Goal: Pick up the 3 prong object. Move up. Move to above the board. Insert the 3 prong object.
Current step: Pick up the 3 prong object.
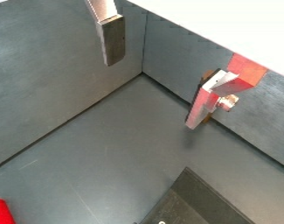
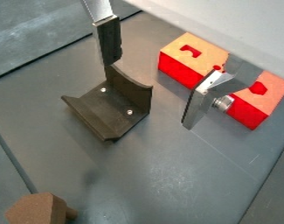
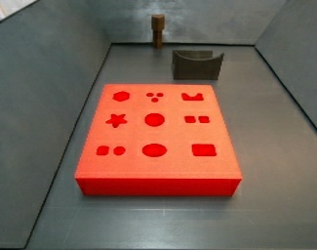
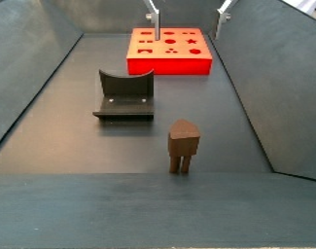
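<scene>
The 3 prong object is a slim brown peg standing upright on the grey floor, close to the camera in a side view point(image 4: 184, 146) and by the back wall in a side view point(image 3: 157, 29). Its top shows in a wrist view point(image 2: 37, 210). The board point(image 3: 154, 122) lies flat, red-orange with darker cutouts, also in a side view point(image 4: 169, 51). My gripper point(image 4: 189, 10) hangs high over the bare floor beside a dark block, far from the peg. It is open in both wrist views point(image 1: 154, 92) point(image 2: 150, 92), with nothing between the fingers point(image 2: 109, 44).
A dark grey U-shaped block point(image 4: 123, 95) stands between the peg and the board; it sits near the gripper in a wrist view point(image 2: 109, 109). Grey walls enclose the floor on all sides point(image 3: 44, 68).
</scene>
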